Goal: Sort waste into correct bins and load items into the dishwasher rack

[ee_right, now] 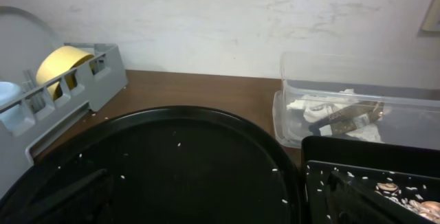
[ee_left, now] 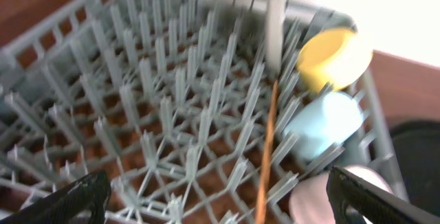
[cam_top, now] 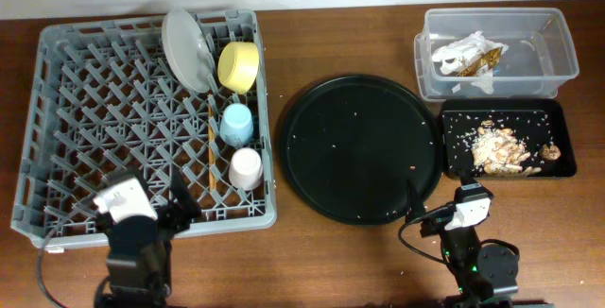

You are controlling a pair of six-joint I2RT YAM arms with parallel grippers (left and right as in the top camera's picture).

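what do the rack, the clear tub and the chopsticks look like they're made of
The rack: matte grey moulded plastic, going by its lattice and pegs. The clear tub: glossy transparent plastic; the napkins show through. The chopsticks: probably wood or bamboo, thin, orange-brown.

Plate (cam_top: pixel 184 48), yellow bowl (cam_top: pixel 238 65), blue cup (cam_top: pixel 236 124), pink cup (cam_top: pixel 246 167), chopsticks (cam_top: pixel 211 147) in rack (cam_top: pixel 95 91); napkins (cam_top: pixel 458 55) in tub (cam_top: pixel 560 58); scraps (cam_top: pixel 496 147) in black tray (cam_top: pixel 529 119).

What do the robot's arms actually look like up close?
Both the left arm and right arm are black and jointed, each carrying a white block near the wrist. Thin black cables loop beside them. The fingers are black tapered blades.
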